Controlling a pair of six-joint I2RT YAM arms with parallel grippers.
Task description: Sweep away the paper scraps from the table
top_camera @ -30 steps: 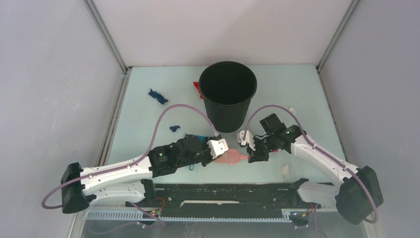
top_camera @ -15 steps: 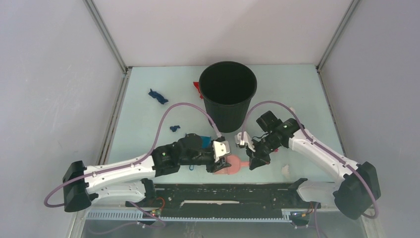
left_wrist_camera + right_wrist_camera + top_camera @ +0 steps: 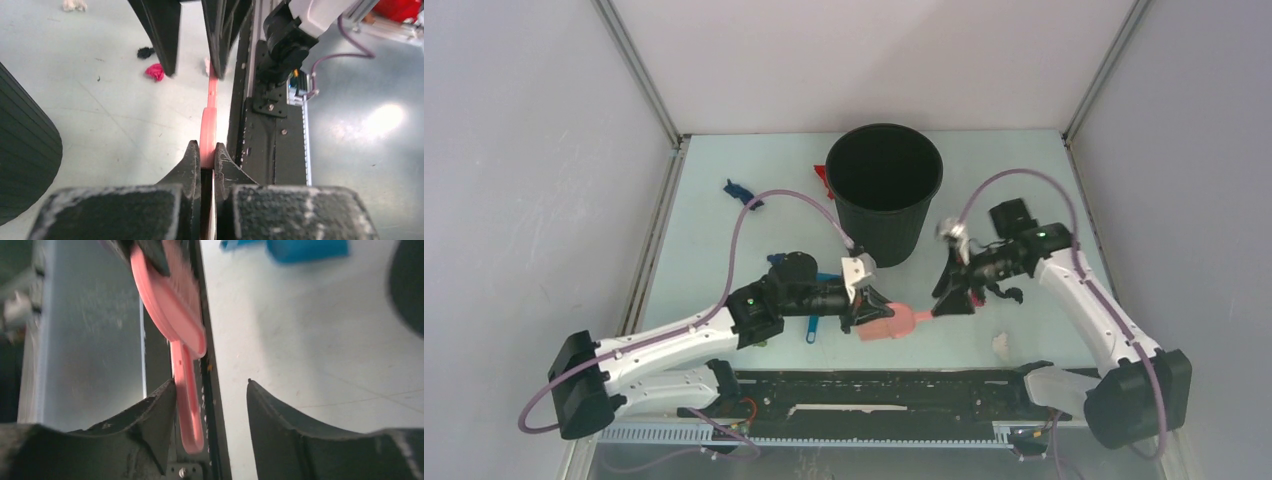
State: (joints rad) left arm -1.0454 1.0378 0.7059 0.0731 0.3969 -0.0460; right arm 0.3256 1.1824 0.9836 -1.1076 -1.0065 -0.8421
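Mostly the paper scraps [image 3: 739,190] lie toward the edges of the pale mint desk [image 3: 1044,180]: dark blue back-left, red beside the black bin [image 3: 884,190], white near-right. Grey walls [image 3: 524,150] close three sides; left fingers [image 3: 864,303] clamp the pink brush [image 3: 889,322], right fingers [image 3: 951,298] stand apart about its handle.

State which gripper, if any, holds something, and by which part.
The left gripper is shut on the pink brush, clamping its broad head end. The right gripper stands open around the brush's handle and does not grip it.
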